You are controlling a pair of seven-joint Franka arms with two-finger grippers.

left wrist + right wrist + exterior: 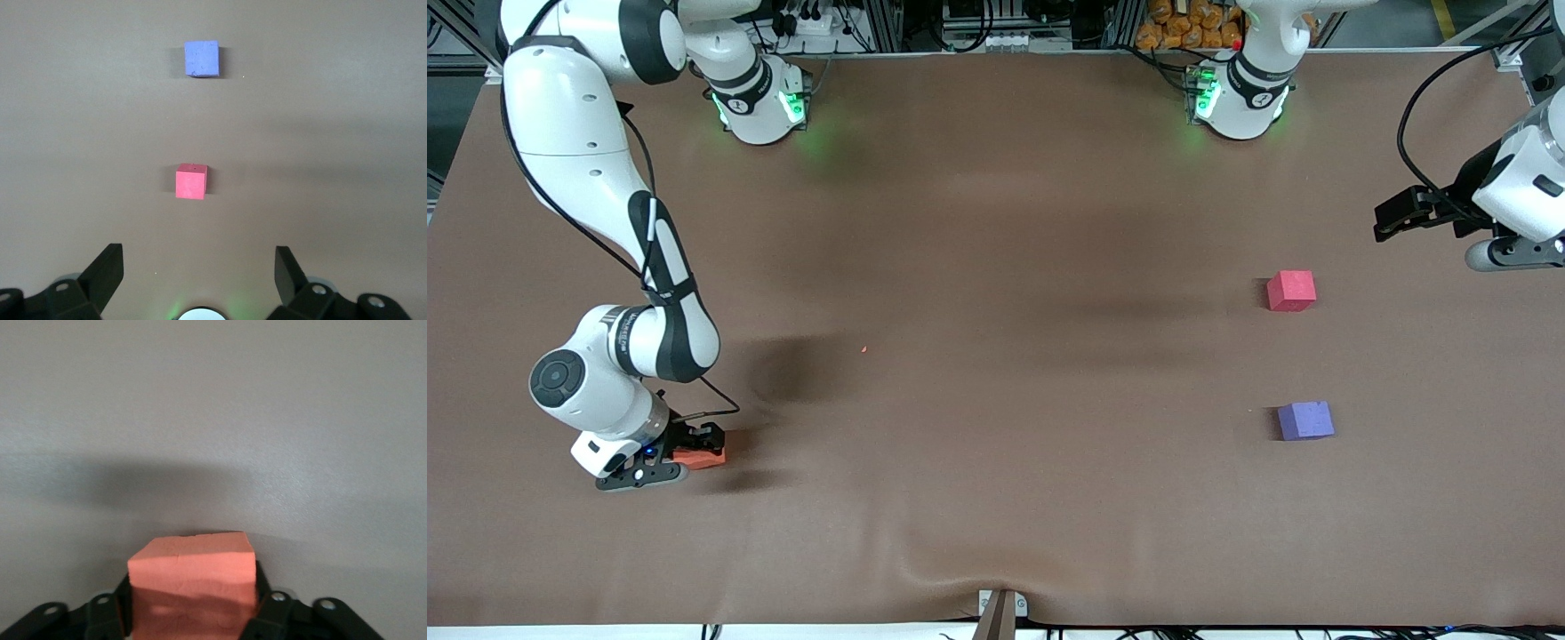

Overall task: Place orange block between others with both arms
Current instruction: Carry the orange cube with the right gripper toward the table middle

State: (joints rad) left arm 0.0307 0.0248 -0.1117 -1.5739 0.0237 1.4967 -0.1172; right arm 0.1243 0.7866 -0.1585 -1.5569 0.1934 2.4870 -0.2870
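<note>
Covering the whole table (996,222) is a matte brown cloth, smooth over most of its spread and puckered into a soft fold at the edge nearest the front camera. Three small foam cubes with dull, slightly grainy faces are seen on it. The orange block (699,458) is found low at the right arm's end of the table, gripped on two of its sides by the black fingers (267,603) of the right gripper (694,452); the jaws are fairly wide open around the foam (a faint crease is visible across the cube's upper face in the right wrist view). The block's lower part is cut off by the edge of that view, and whether it rests on the cloth or is lifted cannot be told. In the front view most of the block is hidden by the gripper body.

The red-pink cube (1291,291) and the purple-blue cube (1305,420) are set well apart toward the left arm's end, the purple-blue one nearer the front camera. The left gripper (199,273) is held above the cloth near the red-pink cube, its jaws spread wide and holding nothing. The left arm (1525,191) is partly cut off by the frame and is waiting.
</note>
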